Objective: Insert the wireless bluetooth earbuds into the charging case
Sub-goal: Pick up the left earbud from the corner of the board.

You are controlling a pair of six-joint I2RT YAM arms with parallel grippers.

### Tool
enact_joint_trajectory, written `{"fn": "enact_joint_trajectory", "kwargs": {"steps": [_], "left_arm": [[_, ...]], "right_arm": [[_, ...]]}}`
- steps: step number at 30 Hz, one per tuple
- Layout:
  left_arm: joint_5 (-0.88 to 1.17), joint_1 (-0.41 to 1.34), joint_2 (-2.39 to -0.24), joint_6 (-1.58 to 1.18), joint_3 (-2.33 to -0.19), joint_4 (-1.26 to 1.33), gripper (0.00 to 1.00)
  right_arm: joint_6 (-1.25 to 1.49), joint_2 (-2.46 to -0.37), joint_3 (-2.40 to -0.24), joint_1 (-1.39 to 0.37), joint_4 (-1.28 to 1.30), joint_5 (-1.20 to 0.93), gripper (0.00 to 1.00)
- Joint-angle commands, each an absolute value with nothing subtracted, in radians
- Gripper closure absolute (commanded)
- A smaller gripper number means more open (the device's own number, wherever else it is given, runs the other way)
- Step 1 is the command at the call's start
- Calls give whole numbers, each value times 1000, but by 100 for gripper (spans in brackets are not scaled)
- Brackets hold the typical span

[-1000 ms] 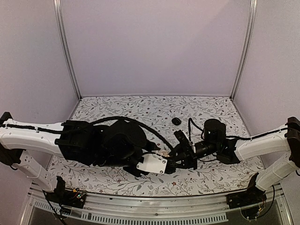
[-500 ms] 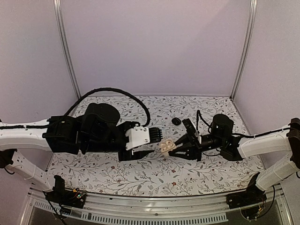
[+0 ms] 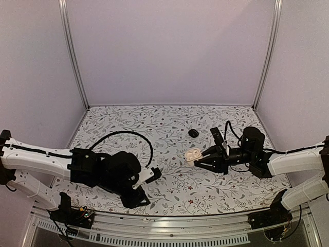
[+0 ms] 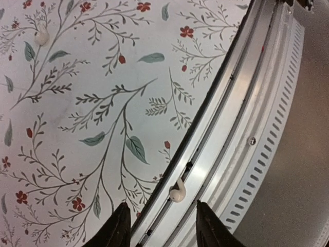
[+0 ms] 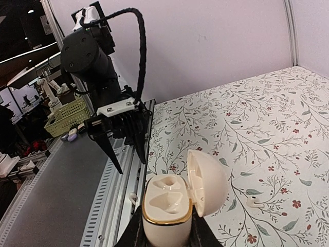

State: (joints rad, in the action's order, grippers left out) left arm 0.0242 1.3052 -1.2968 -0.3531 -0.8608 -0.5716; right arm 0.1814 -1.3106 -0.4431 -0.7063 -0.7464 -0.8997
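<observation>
My right gripper (image 5: pixel 164 237) is shut on the cream charging case (image 5: pixel 165 212), held upright with its lid (image 5: pixel 209 181) swung open and both sockets empty. The top view shows the case (image 3: pixel 194 155) above the table's right middle. One white earbud (image 4: pixel 178 193) lies in the groove of the metal rail at the table's front edge, and it also shows below the case as the earbud on the rail (image 5: pixel 132 197). My left gripper (image 4: pixel 163 229) hangs open just above it, a finger on each side, nothing held. A second white earbud (image 5: pixel 255 202) lies on the floral cloth.
A small black pebble-like object (image 3: pixel 193 133) sits on the cloth behind the case. The slotted metal rail (image 4: pixel 267 128) runs along the table's front edge with dark floor beyond. A green basket (image 5: pixel 64 116) stands off the table. Purple walls close in three sides.
My left arm has swung away from the case at mid-table, back and down to the front rail. The right gripper has carried the open case a little to the right.
</observation>
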Motion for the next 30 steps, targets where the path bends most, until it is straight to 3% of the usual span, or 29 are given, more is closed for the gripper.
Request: {"fn": "enact_joint_trajectory", "kwargs": {"steps": [1,9,16,21,30], "left_arm": [[111,1373,-1278,-568,-791,-611,60],[62,1494,-1267,-476,-703,-488,58],[-13,1478,-1104,-352,-520,-208,55],[-24,1467,-1154,-365,-564,-273,56],[-54,1534,-1439,-360,-747,-523,58]], "right_arm": [[187,-1299,-431,-698,-745,-902,100],[181,-1305,-431,-696,-738,-918,100],[183,-1290,-431,-696,-731,-922,100],[179,-1293,-437,-696,-729,-930,100],[178,-1295,-437,-695,-726,-937,100]]}}
